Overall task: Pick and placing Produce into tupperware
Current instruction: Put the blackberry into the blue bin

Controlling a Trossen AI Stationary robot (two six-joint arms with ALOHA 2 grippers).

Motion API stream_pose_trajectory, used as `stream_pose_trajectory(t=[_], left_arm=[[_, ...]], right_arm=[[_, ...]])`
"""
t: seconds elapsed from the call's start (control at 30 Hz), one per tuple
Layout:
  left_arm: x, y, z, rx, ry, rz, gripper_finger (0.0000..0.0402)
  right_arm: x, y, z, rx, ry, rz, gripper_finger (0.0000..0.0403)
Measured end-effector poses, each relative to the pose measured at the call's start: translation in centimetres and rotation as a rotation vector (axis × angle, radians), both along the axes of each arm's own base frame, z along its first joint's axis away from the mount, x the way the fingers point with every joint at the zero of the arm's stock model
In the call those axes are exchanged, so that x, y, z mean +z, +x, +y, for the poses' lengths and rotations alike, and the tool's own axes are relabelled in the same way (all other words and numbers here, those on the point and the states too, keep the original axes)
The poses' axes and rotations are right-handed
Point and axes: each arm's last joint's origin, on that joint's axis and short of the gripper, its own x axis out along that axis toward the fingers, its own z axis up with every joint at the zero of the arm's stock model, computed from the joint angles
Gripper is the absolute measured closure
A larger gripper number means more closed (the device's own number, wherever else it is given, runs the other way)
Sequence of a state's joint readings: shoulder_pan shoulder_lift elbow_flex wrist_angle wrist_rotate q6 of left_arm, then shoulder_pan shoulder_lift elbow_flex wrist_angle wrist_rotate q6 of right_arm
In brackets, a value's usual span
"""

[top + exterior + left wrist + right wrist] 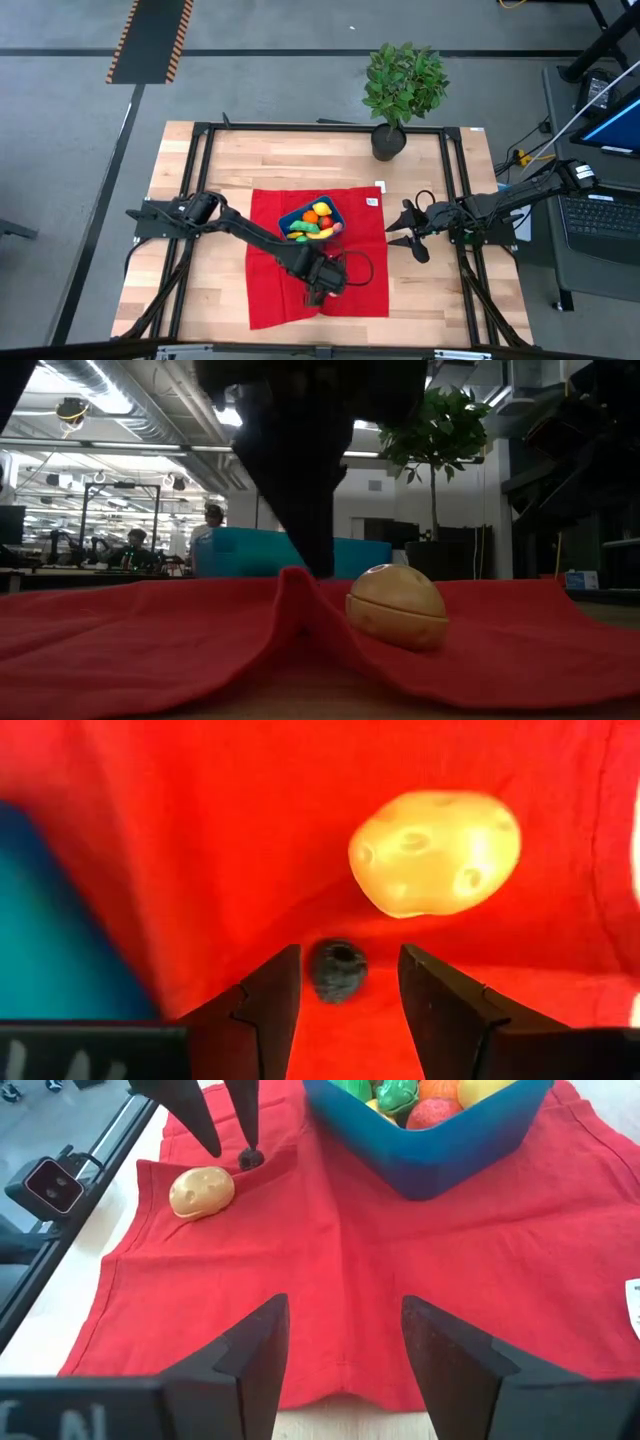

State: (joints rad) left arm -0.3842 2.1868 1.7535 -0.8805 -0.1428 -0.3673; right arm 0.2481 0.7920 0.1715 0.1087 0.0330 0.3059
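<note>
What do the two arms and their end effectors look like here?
Both arms are dark, slender and jointed. The left end effector and the right end effector each have two black wedge-shaped fingers that taper toward the tips. A black cable loops beside the left arm's wrist.

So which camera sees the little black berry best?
The left wrist view: the dark berry sits large on the red cloth, between the open left gripper fingers, near the potato. The right wrist view shows it as a tiny dark speck. The high and low views hide it behind the arm.
</note>
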Motion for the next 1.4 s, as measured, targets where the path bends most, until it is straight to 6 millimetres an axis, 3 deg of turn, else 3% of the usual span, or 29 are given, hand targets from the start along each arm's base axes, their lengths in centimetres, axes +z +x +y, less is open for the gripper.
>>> stream_pose_trajectory(t=[0.13, 0.6, 1.03, 1.2, 1.4], left_arm=[[-1.0, -0.2, 0.0, 0.035, -0.017, 0.004, 0.0246], [-1.1, -0.3, 0.0, 0.059, -0.022, 0.009, 0.0246], [-1.1, -0.3, -0.1, 0.060, -0.023, 0.008, 0.0277], [-2.4, -0.5, -0.1, 0.059, -0.061, 0.001, 0.0287], [-2.6, -0.5, 0.0, 0.055, -0.086, 0.009, 0.0294]], right_arm=[[0.0, 0.0, 0.0, 0.000, 0.000, 0.000, 0.0207], [0.1, 0.0, 0.0, -0.001, 0.004, -0.009, 0.0207], [0.1, 0.0, 0.0, -0.001, 0.004, -0.009, 0.0207], [0.1, 0.1, 0.0, -0.002, 0.005, -0.009, 0.0207], [0.1, 0.1, 0.0, -0.002, 0.006, -0.013, 0.0207]])
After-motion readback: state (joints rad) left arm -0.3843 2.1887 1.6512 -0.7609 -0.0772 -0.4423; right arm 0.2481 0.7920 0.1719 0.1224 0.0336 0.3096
